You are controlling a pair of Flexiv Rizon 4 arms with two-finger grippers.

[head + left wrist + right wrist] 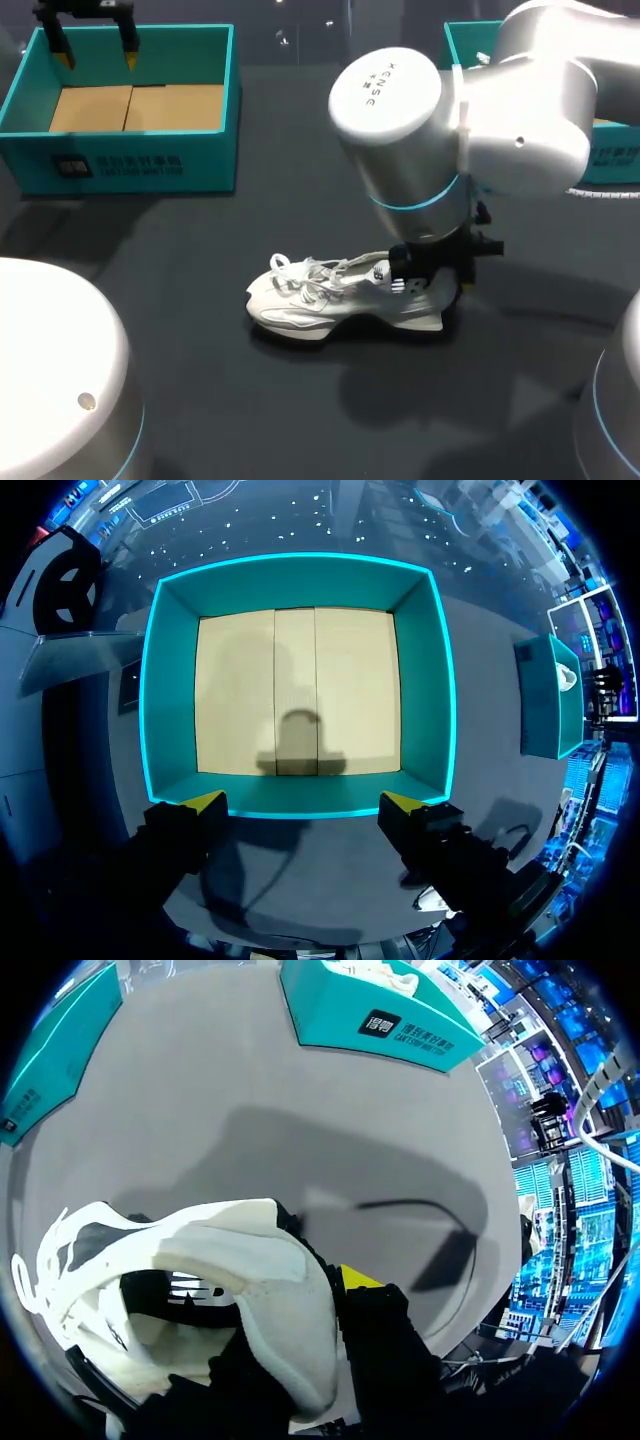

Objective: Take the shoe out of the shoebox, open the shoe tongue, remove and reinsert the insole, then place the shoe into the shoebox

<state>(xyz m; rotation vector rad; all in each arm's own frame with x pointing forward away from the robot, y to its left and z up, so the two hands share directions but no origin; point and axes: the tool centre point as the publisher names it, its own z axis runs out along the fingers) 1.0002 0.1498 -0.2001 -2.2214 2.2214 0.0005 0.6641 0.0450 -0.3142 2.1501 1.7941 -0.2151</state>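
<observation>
Two teal boxes on the dark table [150, 300], one at each far corner. The shoebox [130, 160] on my left is the one that matters: it is open, bare cardboard floor, nothing in it. The second box [465, 45] on my right is mostly behind my right arm; something white shows inside it, and I cannot tell what.

One white shoe [320, 295] is held just above the middle of the table, well apart from both boxes, toe toward my left and heel toward my right.

My right claw [432, 285] is down on the heel. In the right wrist view one yellow tip presses the outside of the heel collar and the other finger goes down inside the shoe, so I judge it closed on the heel wall.

My left claw [305, 805] hangs above the near rim of the empty shoebox, spread wide, holding nothing.

The laces [310, 272] lie in loose loops over the tongue.

Progress, as I judge it:
- Done: shoe out of the box.
- Left: the tongue does not look pulled open yet; insole out and back in; shoe returned to the box.
- Whether the insole is seated I cannot tell.
</observation>
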